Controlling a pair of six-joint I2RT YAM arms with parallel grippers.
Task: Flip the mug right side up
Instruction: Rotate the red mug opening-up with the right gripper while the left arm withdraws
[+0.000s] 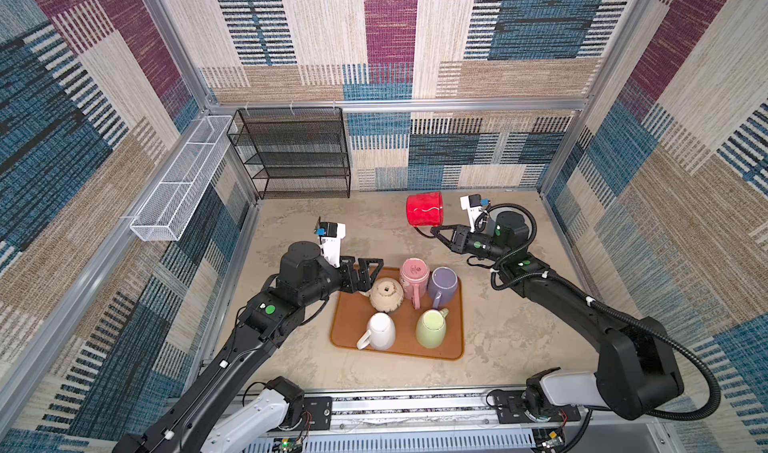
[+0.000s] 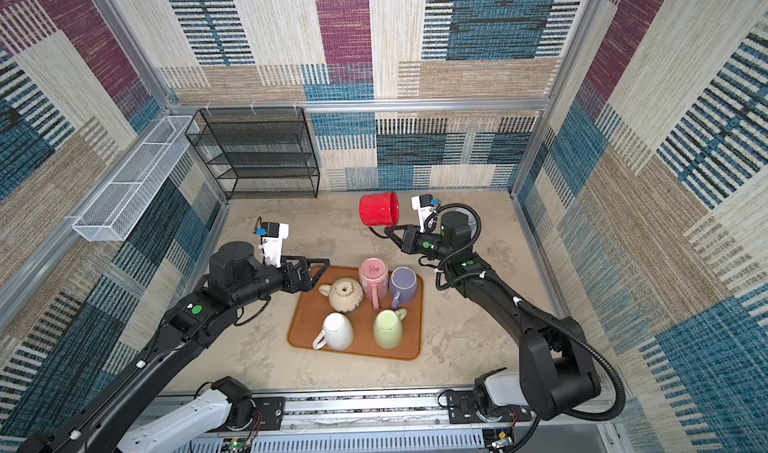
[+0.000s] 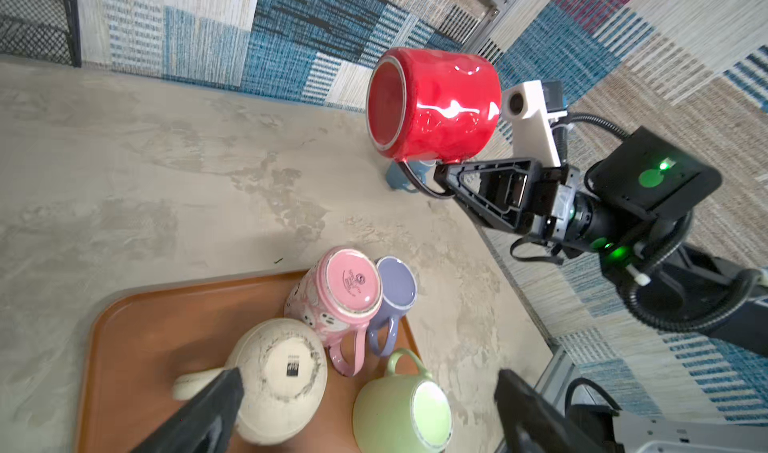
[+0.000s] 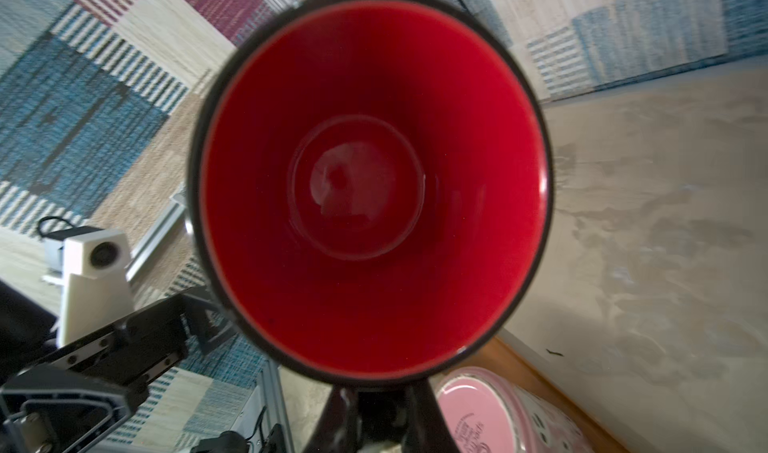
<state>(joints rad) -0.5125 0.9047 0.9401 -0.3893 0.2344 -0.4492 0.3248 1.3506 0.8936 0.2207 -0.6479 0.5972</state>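
Observation:
The red mug (image 1: 424, 209) (image 2: 378, 209) (image 3: 436, 106) hangs on its side above the back of the table. Its base faces left and its black handle points down. My right gripper (image 1: 436, 231) (image 2: 388, 230) (image 3: 442, 172) (image 4: 374, 392) is shut on that handle. In the right wrist view the mug's red inside (image 4: 370, 180) fills the picture. My left gripper (image 1: 372, 274) (image 2: 322, 270) (image 3: 368, 382) stands open and holds nothing, above the tray's back left corner and beside the beige mug (image 1: 386, 295) (image 3: 282, 372).
On the brown tray (image 1: 353, 338) (image 2: 307, 330) stand upside-down mugs: pink (image 1: 414, 276), purple (image 1: 442, 284), white (image 1: 380, 330) and green (image 1: 432, 326). A black mesh shelf (image 1: 291, 151) stands at the back left. A white wire basket (image 1: 183, 180) hangs on the left wall.

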